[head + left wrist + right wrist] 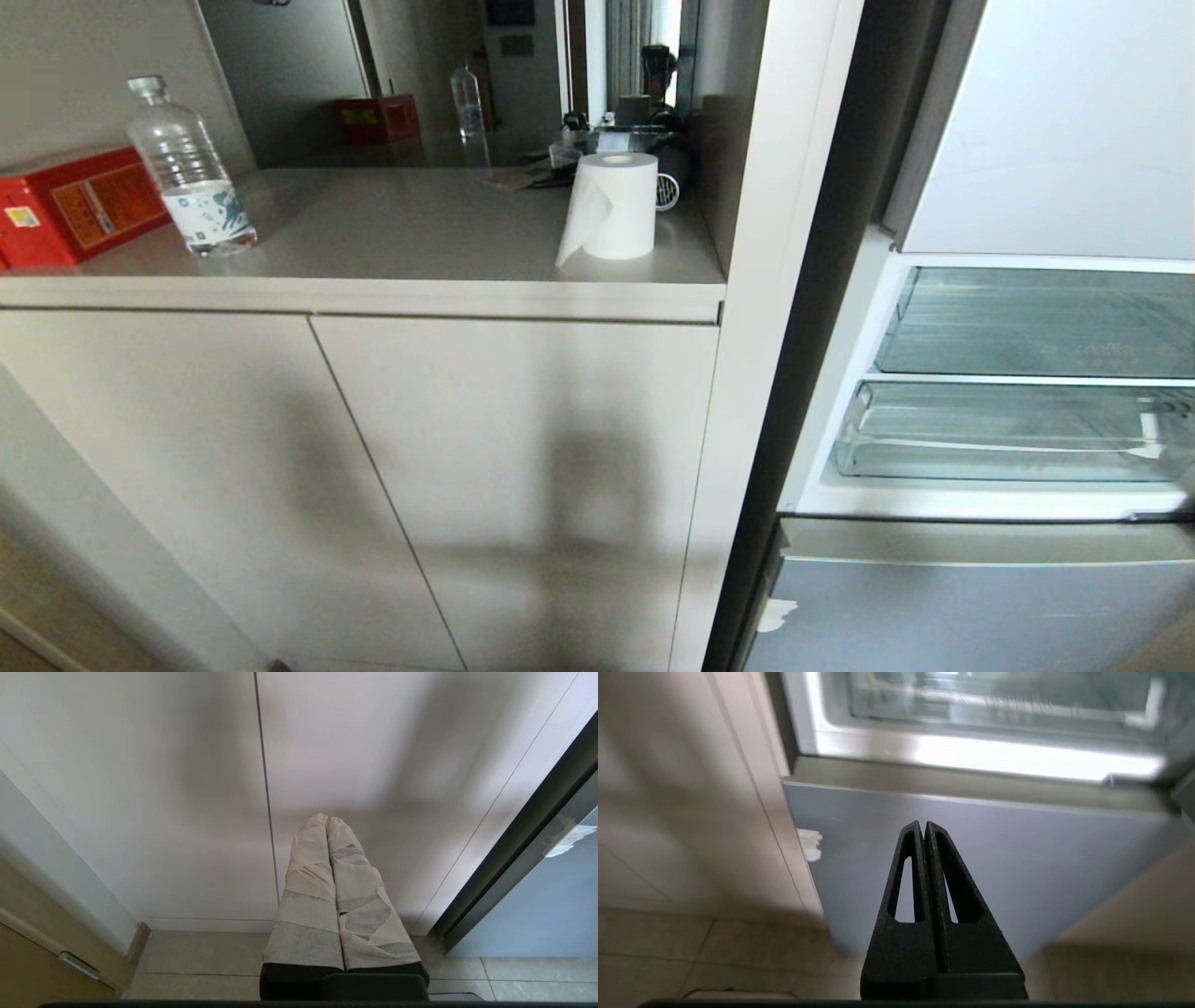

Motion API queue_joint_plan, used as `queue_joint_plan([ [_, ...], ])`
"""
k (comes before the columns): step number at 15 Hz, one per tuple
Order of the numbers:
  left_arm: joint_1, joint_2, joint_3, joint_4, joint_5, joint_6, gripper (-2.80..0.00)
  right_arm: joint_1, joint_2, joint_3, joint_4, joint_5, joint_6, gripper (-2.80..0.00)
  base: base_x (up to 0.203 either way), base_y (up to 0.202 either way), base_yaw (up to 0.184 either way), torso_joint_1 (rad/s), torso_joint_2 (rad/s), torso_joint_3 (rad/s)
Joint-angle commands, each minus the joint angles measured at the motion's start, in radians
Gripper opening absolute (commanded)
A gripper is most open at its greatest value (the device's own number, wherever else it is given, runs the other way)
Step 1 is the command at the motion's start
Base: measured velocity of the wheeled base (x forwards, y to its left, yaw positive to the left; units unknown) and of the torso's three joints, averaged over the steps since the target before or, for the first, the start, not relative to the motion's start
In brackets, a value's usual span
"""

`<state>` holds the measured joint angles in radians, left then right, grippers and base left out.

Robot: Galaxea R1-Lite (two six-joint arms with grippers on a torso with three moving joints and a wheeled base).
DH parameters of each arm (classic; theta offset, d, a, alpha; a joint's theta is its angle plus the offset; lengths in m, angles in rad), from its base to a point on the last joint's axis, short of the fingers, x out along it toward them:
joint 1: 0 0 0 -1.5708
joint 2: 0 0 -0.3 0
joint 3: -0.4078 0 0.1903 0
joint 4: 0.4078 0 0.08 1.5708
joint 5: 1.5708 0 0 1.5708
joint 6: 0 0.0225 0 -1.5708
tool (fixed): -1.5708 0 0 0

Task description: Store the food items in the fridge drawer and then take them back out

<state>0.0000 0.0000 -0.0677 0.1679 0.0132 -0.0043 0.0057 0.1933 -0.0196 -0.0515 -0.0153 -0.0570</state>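
Clear plastic, head view: the fridge drawer [1008,434] sits pushed in under a glass shelf [1036,327] in the open pale fridge, to the right of a beige cabinet [373,467].
Drawer contents, head view: no food items show in it or anywhere else here, so where they are cannot be told.
Countertop, head view: a water bottle [191,173], a red box [70,201] and a paper roll [611,205] stand there; neither arm appears.
Left wrist view: the left gripper [328,820], its fingers wrapped in pale tape and pressed together, holds nothing and hangs before the cabinet doors, near the floor.
Right wrist view: the right gripper [923,825], black fingers pressed together and empty, points at the blue-grey lower fridge door [1017,858], below the blurred drawer.
Handling, judged: the drawer looks stiff, light, smooth and probably slippery; the thick front lip seems the natural place to hook or pinch, near its middle so it slides straight.
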Motion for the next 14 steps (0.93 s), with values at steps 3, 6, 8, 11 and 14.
queue_joint_plan([
  [3, 0.0, 0.001, 0.0, 0.001, 0.001, 0.0, -2.8, -0.001, -0.192, 0.02, 0.049, 0.046, -0.033, -2.8, 0.0, 0.0, 0.0, 0.0, 0.0, 0.0],
  [6, 0.0, 0.0, 0.0, 0.001, 0.001, 0.0, -2.8, -0.001, -0.192, 0.02, 0.05, 0.043, -0.009, -2.8, 0.0, 0.0, 0.0, 0.0, 0.0, 0.0],
  [8, 0.0, 0.0, 0.0, 0.001, 0.001, 0.0, -2.8, -0.001, -0.192, 0.02, 0.05, 0.043, -0.009, -2.8, 0.0, 0.0, 0.0, 0.0, 0.0, 0.0],
  [11, 0.0, 0.0, 0.0, 0.001, 0.001, 0.0, -2.8, -0.001, -0.192, 0.02, 0.048, 0.041, 0.026, -2.8, -0.002, 0.002, -0.066, 0.005, 0.0, 0.003],
  [14, 0.0, 0.0, 0.0, 0.001, 0.001, 0.0, -2.8, -0.001, -0.192, 0.02, 0.045, 0.011, 0.046, -2.8, 0.0, 0.007, -0.179, -0.003, 0.0, 0.003],
])
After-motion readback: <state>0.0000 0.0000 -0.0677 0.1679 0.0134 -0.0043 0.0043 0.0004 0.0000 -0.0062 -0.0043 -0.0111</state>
